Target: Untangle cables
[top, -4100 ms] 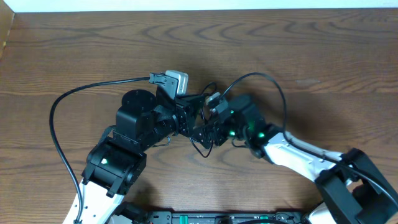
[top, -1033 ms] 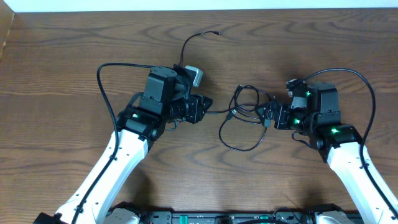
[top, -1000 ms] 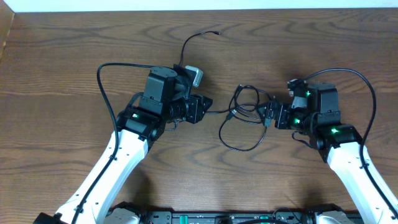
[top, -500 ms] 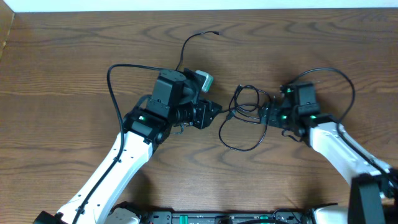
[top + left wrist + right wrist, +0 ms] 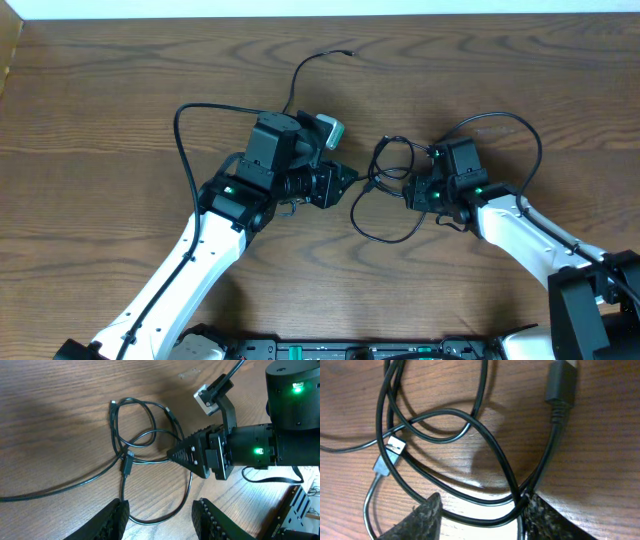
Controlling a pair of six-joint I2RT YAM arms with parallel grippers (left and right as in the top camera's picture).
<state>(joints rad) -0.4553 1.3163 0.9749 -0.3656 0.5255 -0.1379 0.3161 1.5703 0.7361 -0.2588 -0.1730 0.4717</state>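
Thin black cables lie tangled in loops on the wooden table between my two grippers. One strand runs up to a free end at the back. My left gripper is open just left of the tangle. In the left wrist view the left gripper hovers over the lower loop, with a small plug ahead. My right gripper is open at the tangle's right side. In the right wrist view cable strands pass between the fingers of the right gripper, and a large black plug lies beyond.
The table is dark brown wood. Each arm's own black wiring arcs above it, at the left and at the right. The right gripper's pointed fingers show in the left wrist view, right beside the tangle.
The right arm has moved left, up to the tangle. The left gripper shifted slightly right over the last second and has held still since. The cable loops have hardly moved.
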